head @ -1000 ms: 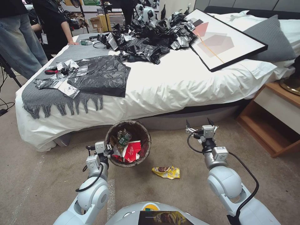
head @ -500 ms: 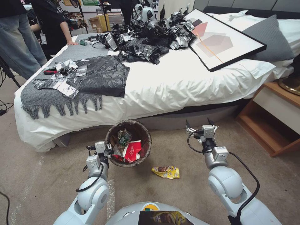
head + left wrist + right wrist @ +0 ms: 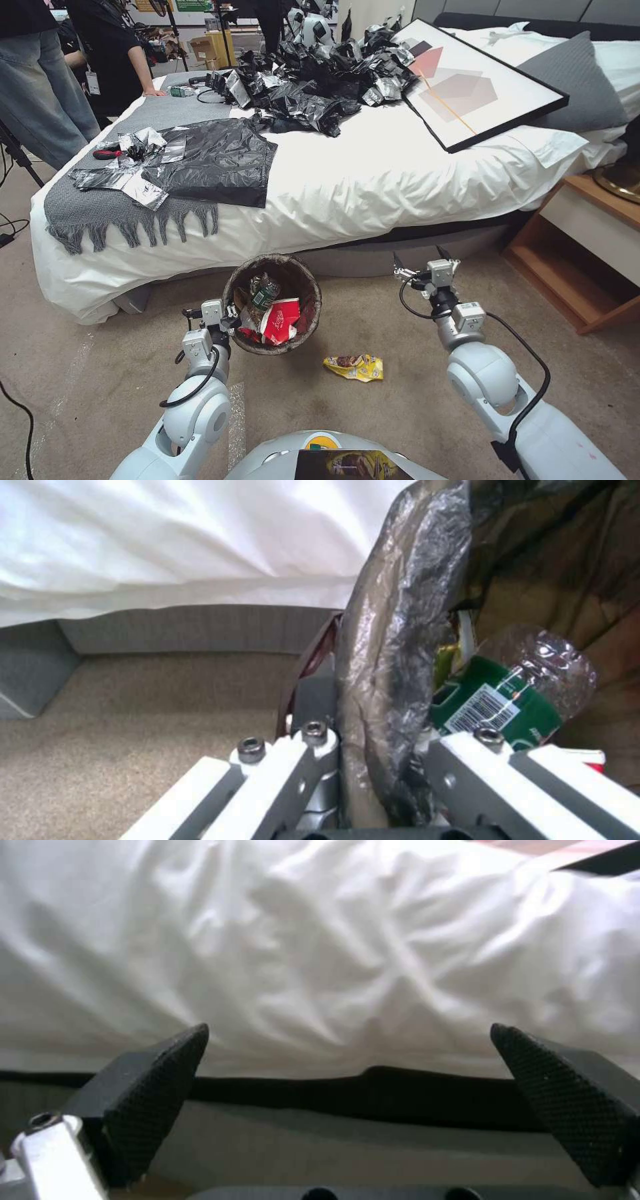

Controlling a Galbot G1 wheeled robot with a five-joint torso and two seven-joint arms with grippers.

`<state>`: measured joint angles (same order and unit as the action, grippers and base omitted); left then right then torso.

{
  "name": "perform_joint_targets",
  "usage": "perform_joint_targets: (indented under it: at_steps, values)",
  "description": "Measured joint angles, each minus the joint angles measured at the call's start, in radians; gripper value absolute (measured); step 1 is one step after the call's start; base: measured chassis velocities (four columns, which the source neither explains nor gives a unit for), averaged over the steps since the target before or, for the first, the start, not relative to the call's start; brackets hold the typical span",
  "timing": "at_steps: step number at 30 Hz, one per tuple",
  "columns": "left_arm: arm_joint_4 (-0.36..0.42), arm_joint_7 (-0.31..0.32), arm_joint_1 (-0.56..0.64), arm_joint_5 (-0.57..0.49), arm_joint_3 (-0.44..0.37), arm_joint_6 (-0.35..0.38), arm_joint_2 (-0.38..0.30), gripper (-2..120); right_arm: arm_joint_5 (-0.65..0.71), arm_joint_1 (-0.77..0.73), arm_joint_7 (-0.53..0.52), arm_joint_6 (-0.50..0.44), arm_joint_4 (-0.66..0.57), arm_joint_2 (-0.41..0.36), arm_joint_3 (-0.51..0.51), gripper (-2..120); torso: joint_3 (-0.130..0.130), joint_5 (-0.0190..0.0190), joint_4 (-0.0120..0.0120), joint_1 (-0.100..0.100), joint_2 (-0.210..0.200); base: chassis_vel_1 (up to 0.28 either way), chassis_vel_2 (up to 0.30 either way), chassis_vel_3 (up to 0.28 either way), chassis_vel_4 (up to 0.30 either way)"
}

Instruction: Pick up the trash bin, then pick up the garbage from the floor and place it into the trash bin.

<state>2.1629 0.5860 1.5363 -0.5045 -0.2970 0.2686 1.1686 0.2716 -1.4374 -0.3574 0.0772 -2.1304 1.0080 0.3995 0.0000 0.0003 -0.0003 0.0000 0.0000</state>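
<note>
Bin [image 3: 235,288] pinched at its lined rim by the left gripper [image 3: 230,321], beside the bed [image 3: 373,180]; right gripper [image 3: 421,261], fingers spread and empty, should descend squarely over the yellow snack bag [image 3: 354,367] on the carpet [image 3: 373,320], bin held level

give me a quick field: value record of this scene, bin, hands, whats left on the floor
trash bin: held up off the carpet beside the bed, left hand clamped on its lined rim
bin contents: green-labelled bottle, red-and-white paper cup
left on floor: yellow snack bag, between the arms
right hand: open, empty, raised in front of the bed
</note>
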Motion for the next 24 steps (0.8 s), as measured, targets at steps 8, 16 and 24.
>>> perform_joint_targets:
  at_steps: [8,16,24]
  values:
    - [-0.008,-0.003,-0.010,-0.005,0.004,-0.001,-0.003,4,0.162,0.131,0.079,-0.014,0.085,-0.151,-0.125,100,0.000,-0.0002,0.0006,0.000,0.000,0.000,0.000,0.000,0.000]
    - [-0.023,-0.004,-0.025,-0.015,0.005,-0.003,-0.011,4,0.220,0.247,0.186,-0.054,0.156,-0.333,-0.288,100,0.000,-0.0003,0.0004,0.000,0.000,0.000,0.000,0.000,0.000]
    - [-0.031,-0.004,-0.035,-0.025,-0.003,-0.005,-0.019,4,0.250,0.310,0.265,-0.071,0.188,-0.450,-0.384,100,0.000,-0.0002,0.0001,0.000,0.000,0.000,0.000,0.000,0.000]
